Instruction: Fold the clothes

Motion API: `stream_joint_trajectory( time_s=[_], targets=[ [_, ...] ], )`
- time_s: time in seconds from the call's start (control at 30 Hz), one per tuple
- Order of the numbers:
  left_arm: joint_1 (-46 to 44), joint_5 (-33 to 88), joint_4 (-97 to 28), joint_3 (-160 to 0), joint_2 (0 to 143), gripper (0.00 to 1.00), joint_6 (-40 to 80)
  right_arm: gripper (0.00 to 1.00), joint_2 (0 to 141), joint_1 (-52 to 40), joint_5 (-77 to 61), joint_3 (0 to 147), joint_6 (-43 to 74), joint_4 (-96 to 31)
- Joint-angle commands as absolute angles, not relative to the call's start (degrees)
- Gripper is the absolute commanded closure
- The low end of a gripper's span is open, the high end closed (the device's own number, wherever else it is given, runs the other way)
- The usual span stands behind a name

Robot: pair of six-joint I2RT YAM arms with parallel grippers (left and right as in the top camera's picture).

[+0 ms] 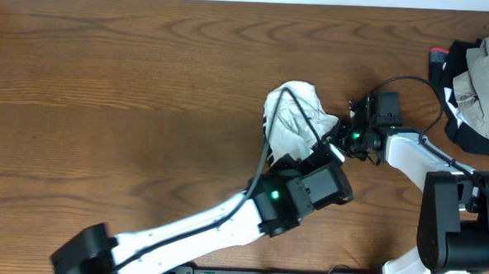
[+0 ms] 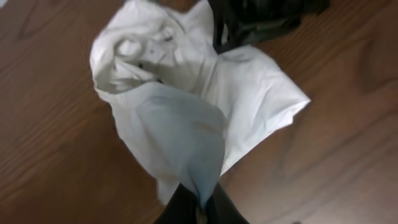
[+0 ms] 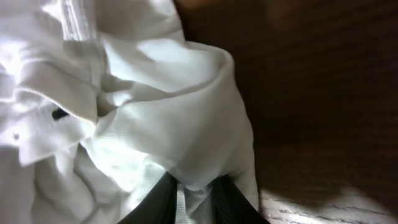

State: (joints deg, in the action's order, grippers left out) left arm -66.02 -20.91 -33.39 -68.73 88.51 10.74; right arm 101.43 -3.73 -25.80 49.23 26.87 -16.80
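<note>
Brown wooden table (image 1: 106,81), beige cloth (image 1: 488,77) on dark fabric (image 1: 476,140) at right edge

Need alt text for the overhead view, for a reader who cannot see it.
A crumpled white garment is bunched mid-table, pinched by the left gripper from the near side and the right gripper from the right. Beige and dark clothing is heaped at the wooden table's far right edge.

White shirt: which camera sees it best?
The left wrist view: almost the whole white shirt shows, bunched up. Overhead, it is small and partly under the left arm. The right wrist view is too close: only folds.
</note>
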Motion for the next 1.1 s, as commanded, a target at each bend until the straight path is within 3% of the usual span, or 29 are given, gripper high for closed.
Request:
stream_joint_trajectory(
  time_s=[0.0,0.73,0.87,0.93,1.03,1.07],
  targets=[
    [-66.3,-15.0,-33.5,-70.1,86.9,0.94,14.8,0.80,107.0,-4.5,-19.5,46.0,28.5,-18.2],
    [-66.3,-8.2,-24.1,-69.8,103.6,0.92,20.7,0.82,107.0,-4.6,-21.3,46.0,28.7,-20.4],
    [-66.3,-7.3,-25.4,-69.8,103.9,0.79,20.5,0.82,106.9,-4.6,-21.4,46.2,28.7,-20.6],
    [-66.3,-7.3,-26.6,-70.0,102.8,0.59,20.0,0.81,106.7,-4.6,-21.4,46.9,28.7,-21.6],
    [-66.3,-7.3,-28.0,-70.1,99.5,0.43,19.3,0.78,106.2,-4.5,-21.4,49.0,28.2,-24.5],
    [-66.3,-7.3,-28.5,-70.1,97.8,0.33,18.6,0.77,106.0,-4.5,-21.4,50.2,27.6,-26.2]
  ],
)
